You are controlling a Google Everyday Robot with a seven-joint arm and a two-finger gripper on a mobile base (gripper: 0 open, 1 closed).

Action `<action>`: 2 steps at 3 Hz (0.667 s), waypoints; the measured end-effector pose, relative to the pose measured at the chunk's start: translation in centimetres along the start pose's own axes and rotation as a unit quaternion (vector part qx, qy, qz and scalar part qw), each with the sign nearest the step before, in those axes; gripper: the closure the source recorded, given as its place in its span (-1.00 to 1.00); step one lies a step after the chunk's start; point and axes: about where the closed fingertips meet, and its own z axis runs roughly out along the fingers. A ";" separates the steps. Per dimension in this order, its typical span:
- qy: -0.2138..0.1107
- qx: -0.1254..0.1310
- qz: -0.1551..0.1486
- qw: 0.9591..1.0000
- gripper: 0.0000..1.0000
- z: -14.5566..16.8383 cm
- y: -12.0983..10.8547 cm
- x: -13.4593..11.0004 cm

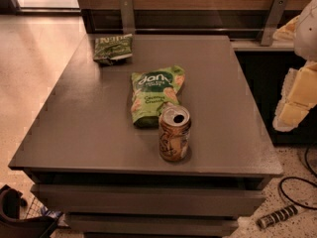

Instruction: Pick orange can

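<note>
The orange can (174, 134) stands upright on the grey table (79, 133), down near the front edge at about 6 o'clock on the tabletop. Its silver top faces up and the dark opening shows. Just behind it, at 11 o'clock, lies the big green snack bag (154, 95), its lower corner just beside the can's rim. Further back, at 11 o'clock again, a smaller dark green bag (113, 47) sits near the table's far-left corner. Over at the right border, out past the table's side, hangs a pale blocky shape, which is probably the gripper (296, 100). It is well apart from the can and sits at 2 o'clock from it, so the can lies at 8 o'clock from the gripper. Wide or narrow? Wide open. On the floor at 5 o'clock, a dark cable (297, 182) curls.
</note>
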 end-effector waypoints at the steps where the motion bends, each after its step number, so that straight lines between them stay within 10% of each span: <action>1: 0.000 0.000 0.000 1.000 -1.00 0.0 0.0 0.0; 2: -0.012 -0.003 0.001 1.000 -1.00 -0.1 0.0 -0.1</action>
